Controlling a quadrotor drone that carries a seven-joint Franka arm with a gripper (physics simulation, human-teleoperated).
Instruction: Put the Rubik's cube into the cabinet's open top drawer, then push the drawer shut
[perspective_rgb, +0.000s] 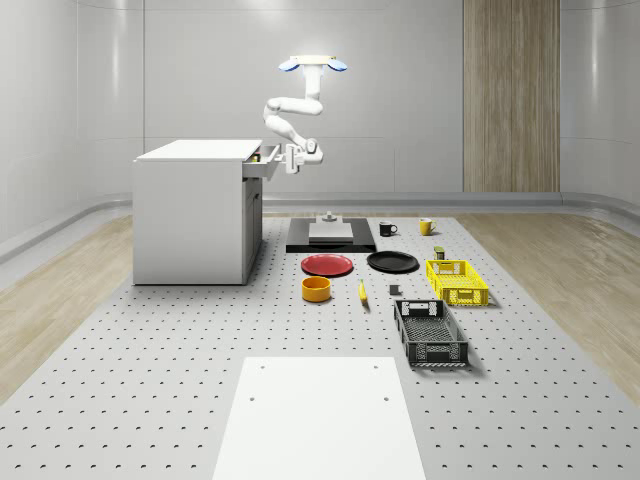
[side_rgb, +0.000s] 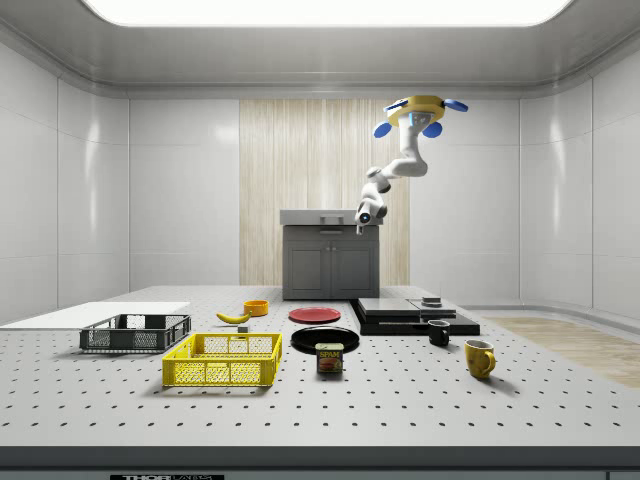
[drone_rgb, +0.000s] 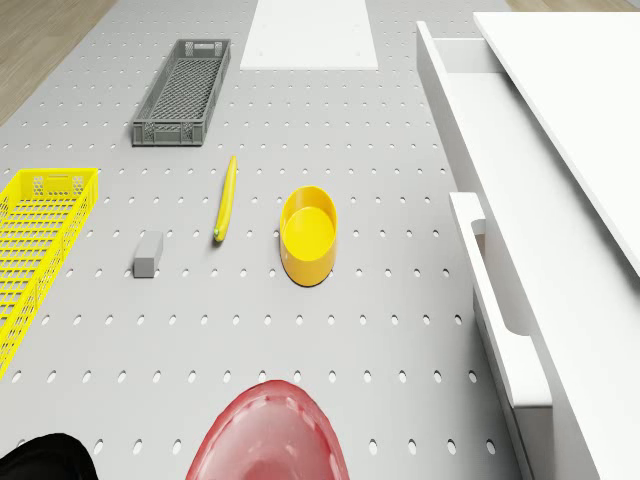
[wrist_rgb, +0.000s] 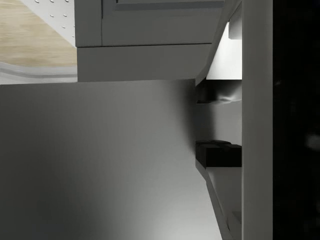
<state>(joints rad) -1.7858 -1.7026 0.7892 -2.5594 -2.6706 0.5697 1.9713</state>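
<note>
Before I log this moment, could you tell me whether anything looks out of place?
Only the cabinet's top drawer stands partly open, with the gripper at its front and the drone hovering above. Nothing looks spilled or damaged.

The drone (perspective_rgb: 314, 63) is white with blue rotor guards; the side view shows a yellow rim. Its arm (perspective_rgb: 287, 112) is white, jointed, with rounded segments.
</note>
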